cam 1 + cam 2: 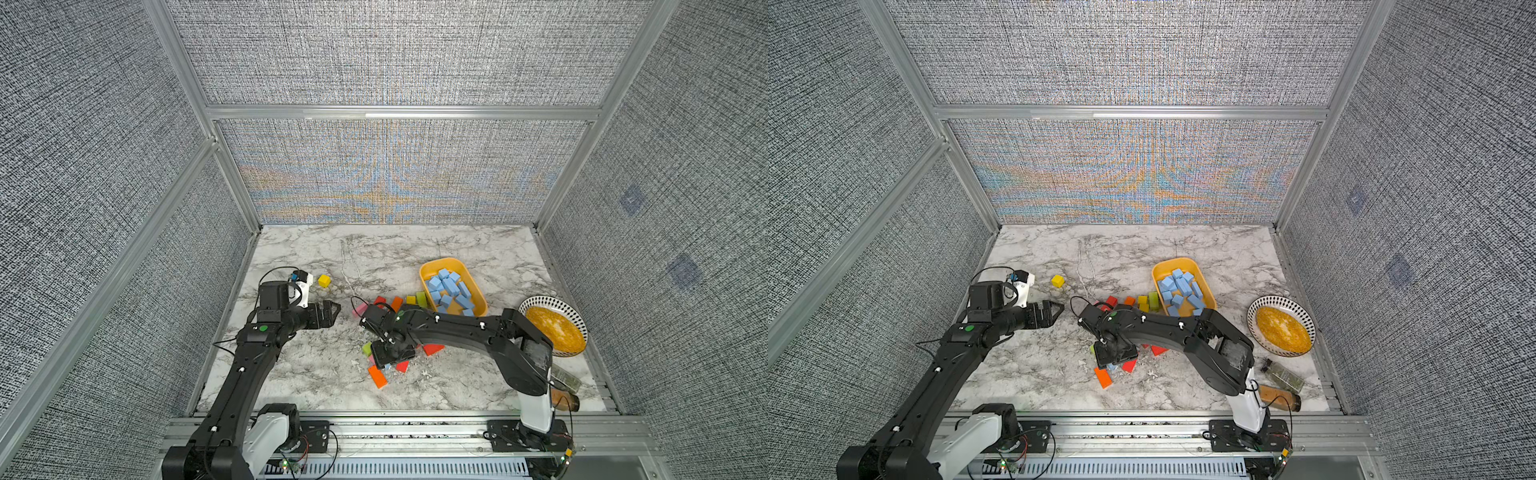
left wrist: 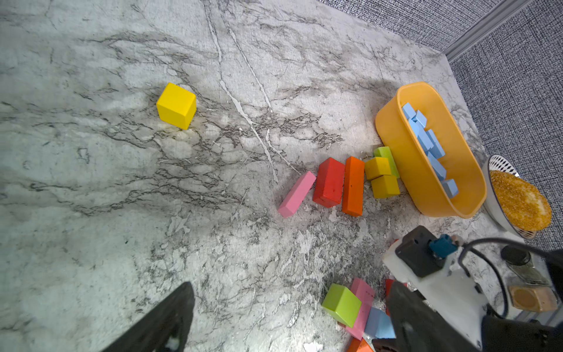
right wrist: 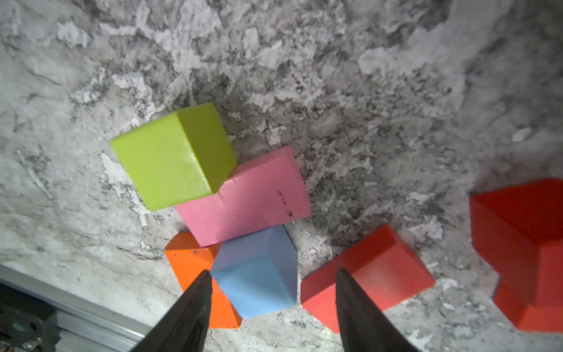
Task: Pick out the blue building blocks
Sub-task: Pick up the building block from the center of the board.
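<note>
Most blue building blocks [image 1: 451, 291] already in yellow tub [image 1: 422, 276] — job nearly done. One blue block [image 3: 259, 274] left on worktop [image 1: 332, 257], touching pink block [image 3: 243, 198] and orange block [image 3: 189, 259]. Right gripper [image 3: 273, 271] partly wide, one finger each side of it, not squeezing yet. Left gripper [image 1: 330, 311] wide and empty — off to side
</note>
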`<move>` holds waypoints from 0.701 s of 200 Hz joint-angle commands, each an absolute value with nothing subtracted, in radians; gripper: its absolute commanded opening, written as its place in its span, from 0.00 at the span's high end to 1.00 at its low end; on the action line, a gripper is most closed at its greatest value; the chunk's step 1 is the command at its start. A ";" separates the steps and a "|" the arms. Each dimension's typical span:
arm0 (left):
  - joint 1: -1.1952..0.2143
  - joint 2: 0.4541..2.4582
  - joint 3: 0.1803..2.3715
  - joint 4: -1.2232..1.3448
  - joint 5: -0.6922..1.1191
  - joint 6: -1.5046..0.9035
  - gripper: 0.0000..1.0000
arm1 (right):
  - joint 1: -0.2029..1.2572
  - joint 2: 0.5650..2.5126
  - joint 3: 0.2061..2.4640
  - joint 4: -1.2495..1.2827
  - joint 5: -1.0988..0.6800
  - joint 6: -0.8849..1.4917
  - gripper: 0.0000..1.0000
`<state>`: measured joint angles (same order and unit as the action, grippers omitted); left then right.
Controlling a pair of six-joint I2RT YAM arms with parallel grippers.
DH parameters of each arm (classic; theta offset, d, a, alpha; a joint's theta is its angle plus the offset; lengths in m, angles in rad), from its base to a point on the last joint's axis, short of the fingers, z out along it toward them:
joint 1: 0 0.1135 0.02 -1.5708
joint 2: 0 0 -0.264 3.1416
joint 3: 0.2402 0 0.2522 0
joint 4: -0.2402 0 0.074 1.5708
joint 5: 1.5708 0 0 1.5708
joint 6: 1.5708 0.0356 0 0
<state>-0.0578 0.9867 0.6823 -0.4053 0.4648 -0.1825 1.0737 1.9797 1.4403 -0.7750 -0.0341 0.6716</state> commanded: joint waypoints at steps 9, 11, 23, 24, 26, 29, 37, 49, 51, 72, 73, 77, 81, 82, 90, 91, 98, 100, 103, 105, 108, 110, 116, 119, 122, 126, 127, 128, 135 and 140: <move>-0.053 0.984 0.683 -0.394 0.454 -0.152 0.00 | 1.052 1.998 1.434 -0.789 -0.046 0.570 0.50; -0.053 0.983 0.683 -0.394 0.455 -0.152 0.00 | 1.051 1.999 1.433 -0.787 -0.048 0.569 0.50; -0.053 0.983 0.680 -0.390 0.457 -0.153 0.00 | 1.046 1.996 1.427 -0.768 -0.054 0.565 0.51; -0.053 0.983 0.679 -0.391 0.456 -0.152 0.00 | 1.045 1.996 1.426 -0.767 -0.054 0.566 0.51; -0.052 0.982 0.679 -0.391 0.458 -0.152 0.00 | 1.044 1.994 1.426 -0.763 -0.055 0.565 0.51; -0.052 0.981 0.679 -0.391 0.457 -0.151 0.00 | 1.042 1.993 1.427 -0.758 -0.056 0.566 0.51; -0.053 0.979 0.680 -0.393 0.458 -0.152 0.00 | 1.037 1.992 1.429 -0.747 -0.061 0.568 0.51; -0.054 0.979 0.681 -0.396 0.460 -0.152 0.00 | 1.031 1.993 1.434 -0.739 -0.064 0.573 0.51; -0.054 0.979 0.681 -0.396 0.460 -0.152 0.00 | 1.032 1.994 1.433 -0.739 -0.064 0.574 0.51; -0.053 0.982 0.679 -0.393 0.464 -0.153 0.00 | 1.030 1.995 1.432 -0.741 -0.070 0.585 0.60; -0.053 0.983 0.680 -0.393 0.464 -0.153 0.00 | 1.029 1.994 1.431 -0.741 -0.070 0.586 0.60; -0.054 0.982 0.679 -0.391 0.465 -0.153 0.00 | 1.030 1.993 1.429 -0.742 -0.071 0.588 0.62; -0.052 0.982 0.677 -0.389 0.465 -0.152 0.00 | 1.029 1.990 1.427 -0.743 -0.073 0.590 0.63; -0.053 0.983 0.677 -0.389 0.464 -0.152 0.00 | 1.029 1.989 1.427 -0.744 -0.073 0.592 0.64; -0.053 0.981 0.674 -0.385 0.464 -0.152 0.00 | 1.030 1.982 1.424 -0.748 -0.072 0.598 0.67; -0.052 0.981 0.674 -0.385 0.465 -0.152 0.00 | 1.030 1.980 1.423 -0.748 -0.072 0.599 0.68; -0.053 0.982 0.671 -0.383 0.465 -0.151 0.00 | 1.029 1.973 1.422 -0.753 -0.067 0.606 0.70; -0.053 0.982 0.671 -0.383 0.465 -0.151 0.00 | 1.029 1.969 1.422 -0.753 -0.065 0.609 0.70; -0.053 0.983 0.669 -0.383 0.466 -0.150 0.00 | 1.029 1.964 1.422 -0.753 -0.062 0.613 0.72; -0.053 0.984 0.668 -0.383 0.467 -0.149 0.00 | 1.029 1.961 1.422 -0.754 -0.060 0.615 0.72; -0.053 0.983 0.666 -0.382 0.468 -0.148 0.00 | 1.028 1.955 1.421 -0.756 -0.056 0.619 0.73; -0.052 0.984 0.665 -0.381 0.469 -0.147 0.00 | 1.027 1.953 1.423 -0.756 -0.054 0.621 0.73; -0.053 0.986 0.661 -0.379 0.469 -0.144 0.00 | 1.023 1.943 1.424 -0.755 -0.047 0.636 0.75; -0.052 0.985 0.661 -0.378 0.467 -0.142 0.00 | 1.021 1.937 1.425 -0.755 -0.044 0.643 0.76; -0.053 0.985 0.660 -0.377 0.467 -0.141 0.00 | 1.019 1.932 1.426 -0.754 -0.042 0.652 0.76; -0.053 0.986 0.660 -0.377 0.467 -0.139 0.00 | 1.016 1.925 1.428 -0.750 -0.039 0.662 0.76; -0.053 0.987 0.660 -0.377 0.467 -0.139 0.00 | 1.016 1.923 1.429 -0.748 -0.039 0.665 0.76; -0.052 0.988 0.660 -0.377 0.466 -0.138 0.00 | 1.014 1.921 1.429 -0.748 -0.039 0.667 0.76; -0.053 0.989 0.660 -0.377 0.468 -0.133 0.00 | 1.008 1.909 1.433 -0.740 -0.031 0.686 0.77; -0.052 0.990 0.659 -0.377 0.468 -0.133 0.00 | 1.004 1.899 1.435 -0.732 -0.025 0.697 0.77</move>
